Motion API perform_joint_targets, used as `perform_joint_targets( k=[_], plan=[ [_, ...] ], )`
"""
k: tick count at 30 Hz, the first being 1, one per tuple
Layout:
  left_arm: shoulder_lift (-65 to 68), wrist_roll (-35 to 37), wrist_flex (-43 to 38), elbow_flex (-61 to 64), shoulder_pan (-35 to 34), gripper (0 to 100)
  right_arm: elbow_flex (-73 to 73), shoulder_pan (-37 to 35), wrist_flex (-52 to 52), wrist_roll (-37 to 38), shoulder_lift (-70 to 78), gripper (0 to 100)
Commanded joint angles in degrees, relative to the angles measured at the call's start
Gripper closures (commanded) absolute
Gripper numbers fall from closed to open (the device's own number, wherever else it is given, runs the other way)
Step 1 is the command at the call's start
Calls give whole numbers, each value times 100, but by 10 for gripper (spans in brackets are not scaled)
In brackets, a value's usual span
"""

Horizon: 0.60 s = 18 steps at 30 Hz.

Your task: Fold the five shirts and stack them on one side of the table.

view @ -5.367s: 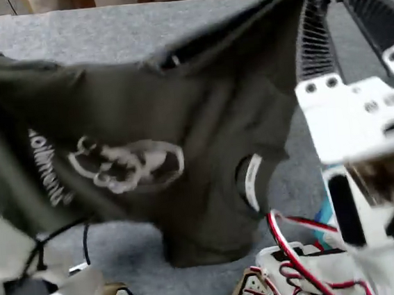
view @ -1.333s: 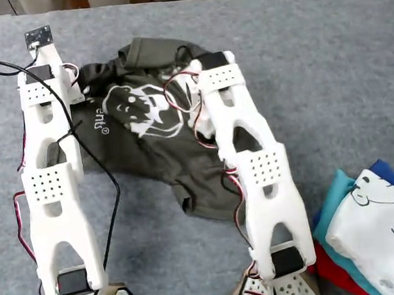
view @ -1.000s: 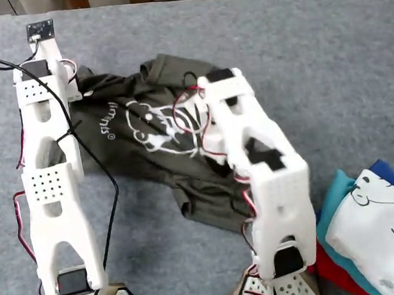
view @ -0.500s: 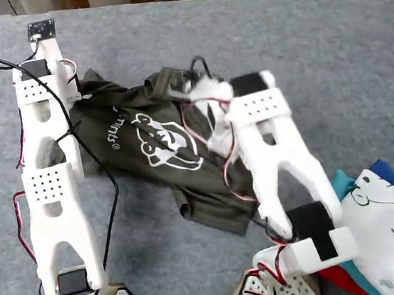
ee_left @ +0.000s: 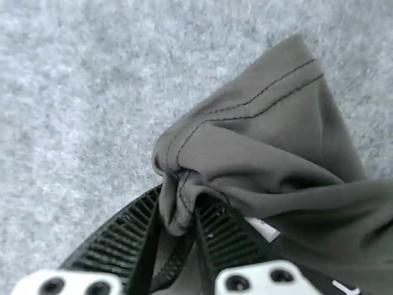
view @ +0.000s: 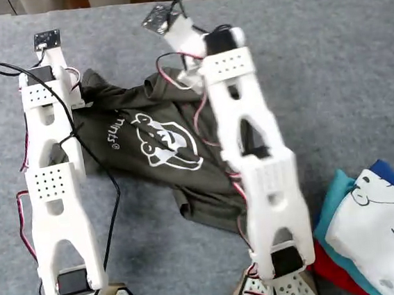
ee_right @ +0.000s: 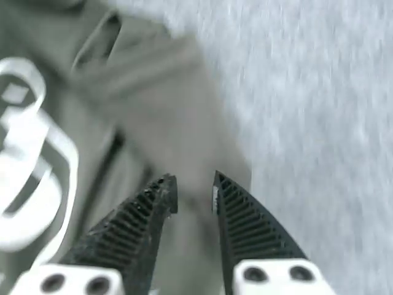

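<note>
the left hand (ee_left: 184,206) is clenched on a hem corner of the dark olive shirt (view: 162,144), which lies rumpled at the upper left of the grey desk (view: 336,71). the right hand (ee_right: 195,192) hovers parted over the shirt's upper edge. folded shirts (view: 373,235) are stacked at lower right. this one looks to be the last, not yet folded.
</note>
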Motion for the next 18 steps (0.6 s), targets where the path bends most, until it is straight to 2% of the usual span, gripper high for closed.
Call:
perform_joint_targets(
  k=[1,4,8,13,17,18],
  plan=[
    [-101,-35,-70,-281,35,981,-2475,-154,-352,35,1578,879],
    [-101,-35,-70,-281,35,981,-3442,-207,-642,-141,2536,879],
    [-101,-35,-70,-281,35,981,-2897,-48,-1187,-659,2695,880],
    [-101,-35,-70,-281,44,981,-2580,92,-941,-738,2510,889],
    [-101,-35,-97,-281,44,981,-2571,171,-545,-730,2387,998],
    [-92,-35,-105,-281,44,981,-2607,215,-413,-747,2378,988]
  ],
)
